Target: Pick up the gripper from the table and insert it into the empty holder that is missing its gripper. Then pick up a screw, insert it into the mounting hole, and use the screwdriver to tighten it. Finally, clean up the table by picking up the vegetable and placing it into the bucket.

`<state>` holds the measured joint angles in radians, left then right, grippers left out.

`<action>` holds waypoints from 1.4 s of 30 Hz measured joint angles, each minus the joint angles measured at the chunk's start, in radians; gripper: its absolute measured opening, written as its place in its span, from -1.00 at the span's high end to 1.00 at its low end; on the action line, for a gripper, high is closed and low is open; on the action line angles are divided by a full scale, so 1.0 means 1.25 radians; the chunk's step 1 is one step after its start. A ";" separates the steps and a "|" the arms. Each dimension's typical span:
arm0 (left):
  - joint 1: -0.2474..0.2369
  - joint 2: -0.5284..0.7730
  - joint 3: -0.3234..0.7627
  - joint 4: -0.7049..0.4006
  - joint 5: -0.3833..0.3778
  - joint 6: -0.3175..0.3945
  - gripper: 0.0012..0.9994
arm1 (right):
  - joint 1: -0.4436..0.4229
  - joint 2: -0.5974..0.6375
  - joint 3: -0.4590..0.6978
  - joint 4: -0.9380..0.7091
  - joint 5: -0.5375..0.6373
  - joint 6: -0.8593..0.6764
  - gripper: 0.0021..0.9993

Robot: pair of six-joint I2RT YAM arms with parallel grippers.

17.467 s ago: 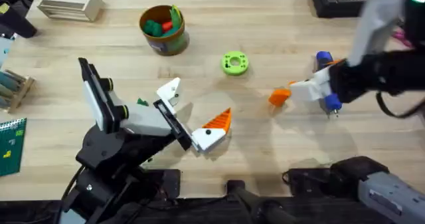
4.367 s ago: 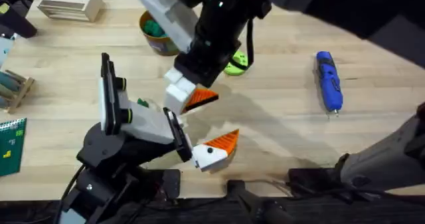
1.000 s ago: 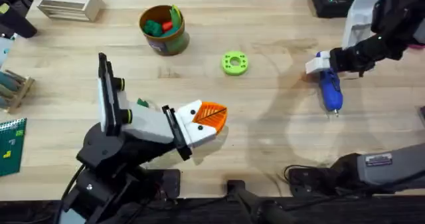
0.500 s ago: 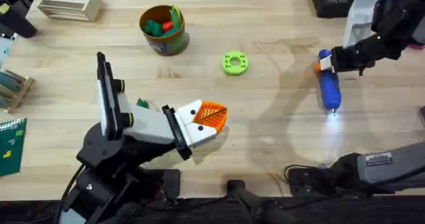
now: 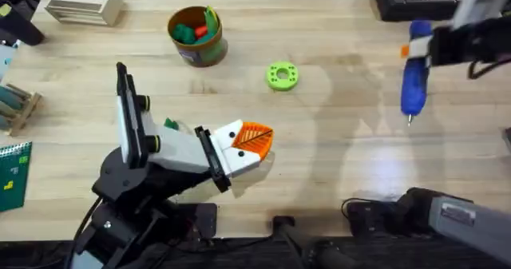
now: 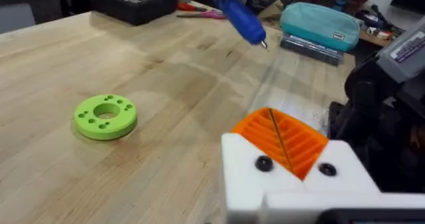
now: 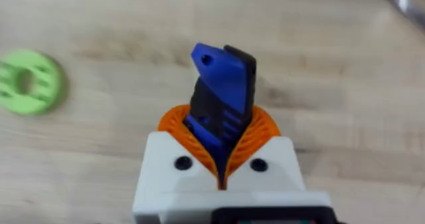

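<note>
My right hand is clamped on the screwdriver, lifted clear of the worktop at its far right, tip pointing toward me. My left hand rests low near the front with its orange pads pressed together. The lime green disc lies between them; the bucket stands at the back, left of centre.
</note>
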<state>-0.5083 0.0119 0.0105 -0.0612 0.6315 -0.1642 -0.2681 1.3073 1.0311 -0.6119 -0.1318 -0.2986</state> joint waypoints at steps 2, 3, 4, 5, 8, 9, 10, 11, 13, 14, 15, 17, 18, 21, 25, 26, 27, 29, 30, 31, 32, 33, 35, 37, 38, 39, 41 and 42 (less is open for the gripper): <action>0.000 0.000 0.000 0.000 0.000 0.000 0.99 | 0.002 -0.076 0.001 0.017 -0.045 0.023 0.94; 0.000 0.000 0.000 0.000 0.000 0.000 0.99 | 0.004 -0.109 0.001 0.029 -0.068 0.035 0.94; 0.000 0.000 0.000 0.000 0.000 0.000 0.99 | 0.008 -0.141 0.001 0.042 -0.089 0.048 0.94; 0.000 0.000 0.000 0.000 0.000 0.000 0.99 | 0.015 -0.170 0.001 0.056 -0.106 0.058 0.94; 0.000 0.000 0.000 0.000 0.000 0.000 0.99 | 0.063 -0.251 0.001 0.104 -0.145 0.087 0.94; 0.000 0.000 0.000 0.000 0.000 0.000 0.99 | 0.083 -0.273 0.000 0.117 -0.153 0.093 0.94; 0.000 0.000 0.000 0.000 0.000 0.000 0.99 | 0.111 -0.296 -0.003 0.135 -0.160 0.097 0.94; 0.000 0.000 0.000 0.000 0.000 0.000 0.99 | 0.199 -0.354 -0.028 0.202 -0.177 0.123 0.94; 0.000 0.000 0.000 0.000 0.000 0.000 0.99 | 0.262 -0.381 -0.060 0.280 -0.187 0.160 0.94; 0.000 0.000 0.000 0.000 0.000 0.000 0.99 | 0.290 -0.389 -0.075 0.321 -0.189 0.178 0.94; 0.000 0.000 0.000 0.000 0.000 0.000 0.99 | 0.320 -0.394 -0.092 0.372 -0.191 0.198 0.94; 0.000 0.000 0.000 0.000 0.000 0.000 0.99 | 0.381 -0.397 -0.127 0.479 -0.193 0.232 0.94; 0.000 0.000 0.000 0.000 0.000 0.000 0.99 | 0.475 -0.389 -0.171 0.629 -0.195 0.267 0.94; 0.000 0.000 0.000 0.000 -0.001 0.000 0.99 | 0.561 -0.366 -0.180 0.720 -0.201 0.287 0.94; 0.000 0.000 0.000 0.000 -0.001 0.000 0.99 | 0.660 -0.322 -0.180 0.816 -0.202 0.304 0.94; 0.000 0.000 0.000 0.000 -0.001 0.000 0.99 | 0.683 -0.310 -0.180 0.834 -0.203 0.306 0.94; 0.000 0.000 0.000 0.000 -0.001 0.000 0.99 | 0.702 -0.300 -0.180 0.848 -0.204 0.308 0.94; 0.000 0.000 0.000 0.000 -0.001 0.000 0.99 | 0.744 -0.275 -0.180 0.879 -0.204 0.311 0.94; 0.000 0.000 0.000 0.000 -0.001 0.000 0.99 | 0.760 -0.266 -0.180 0.888 -0.205 0.312 0.94; 0.000 0.000 0.000 0.000 -0.001 0.000 0.99 | 0.775 -0.257 -0.180 0.894 -0.206 0.314 0.94; 0.000 0.000 0.000 0.000 -0.001 0.000 0.99 | 0.788 -0.248 -0.180 0.899 -0.207 0.316 0.94; 0.000 0.000 0.000 0.000 -0.001 0.000 0.99 | 0.798 -0.241 -0.180 0.903 -0.207 0.317 0.94; 0.000 0.000 0.000 0.000 -0.002 0.000 0.99 | 0.816 -0.227 -0.180 0.907 -0.207 0.317 0.94; 0.000 0.000 0.000 0.000 -0.002 0.000 0.99 | 0.830 -0.217 -0.180 0.907 -0.207 0.317 0.94; 0.000 0.000 0.000 0.000 -0.003 0.000 0.99 | 0.837 -0.211 -0.180 0.907 -0.207 0.317 0.94; 0.000 0.000 0.000 0.000 -0.003 0.000 0.99 | 0.843 -0.207 -0.180 0.907 -0.207 0.317 0.94; 0.000 0.000 0.000 0.000 -0.003 0.000 0.99 | 0.856 -0.200 -0.180 0.907 -0.207 0.316 0.94; 0.000 0.000 0.000 0.000 -0.003 0.000 0.99 | 0.862 -0.198 -0.180 0.907 -0.207 0.316 0.94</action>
<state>-0.5083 0.0120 0.0105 -0.0614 0.6281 -0.1638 0.8090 1.0601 0.8055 0.5222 -0.3904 0.0969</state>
